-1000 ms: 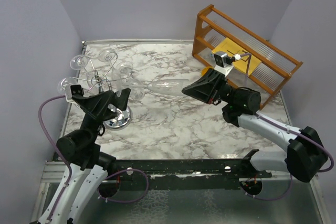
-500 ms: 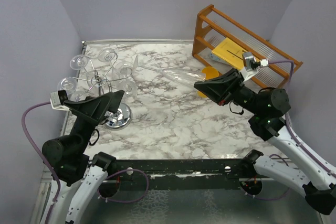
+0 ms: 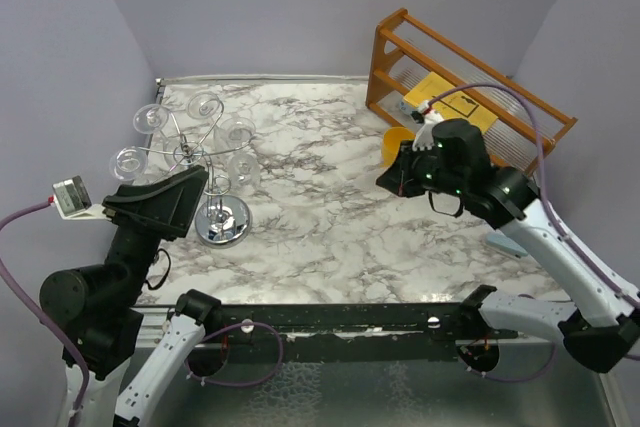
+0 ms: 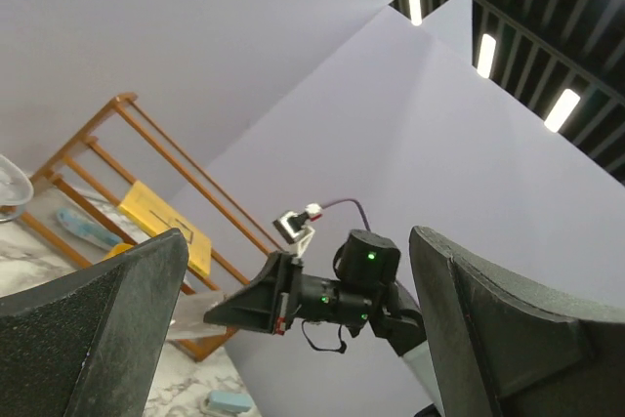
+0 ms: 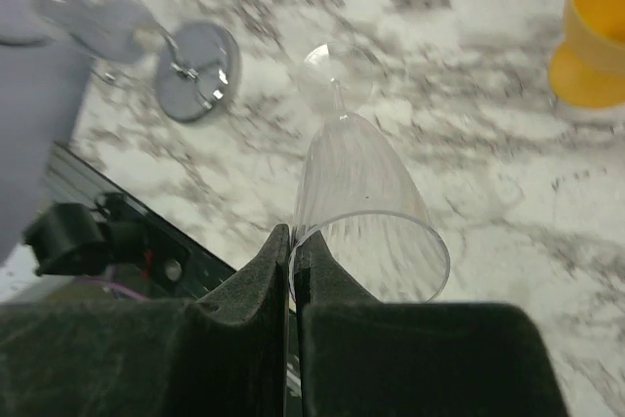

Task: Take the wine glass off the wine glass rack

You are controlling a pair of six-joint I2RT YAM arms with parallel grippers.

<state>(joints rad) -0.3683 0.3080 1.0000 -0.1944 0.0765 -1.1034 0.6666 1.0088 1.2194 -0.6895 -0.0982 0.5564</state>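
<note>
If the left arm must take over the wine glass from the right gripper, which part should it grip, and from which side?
The right gripper pinches the wine glass at its rim, so that end is taken. Probably the stem: thin, bare between bowl and foot. Come from the side, across its length, with the open left gripper.
</note>
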